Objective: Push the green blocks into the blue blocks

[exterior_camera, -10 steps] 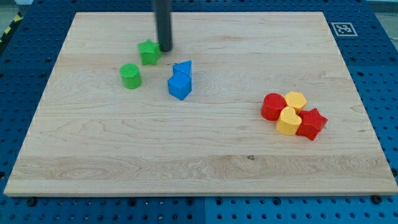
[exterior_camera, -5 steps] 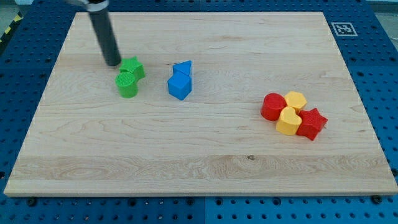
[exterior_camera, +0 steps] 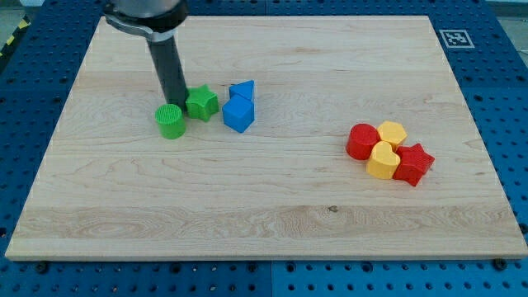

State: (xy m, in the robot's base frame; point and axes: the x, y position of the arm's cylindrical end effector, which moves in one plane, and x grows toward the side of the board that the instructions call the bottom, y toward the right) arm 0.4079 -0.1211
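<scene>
My tip stands on the wooden board at the upper left. A green cylinder sits just below the tip, touching or nearly touching it. A green star block lies just right of the tip, close to the two blue blocks. The blue cube-like block and a blue angular block behind it touch each other. A small gap separates the green star from the blue cube.
A cluster sits at the view's right: a red cylinder, a yellow hexagon block, a yellow heart block and a red star block. A fiducial marker sits at the board's top right corner.
The tip swept left past the green blocks, then came back right. The green star moved right toward the blue blocks. The green cylinder ended slightly lower; blue blocks stayed put.
</scene>
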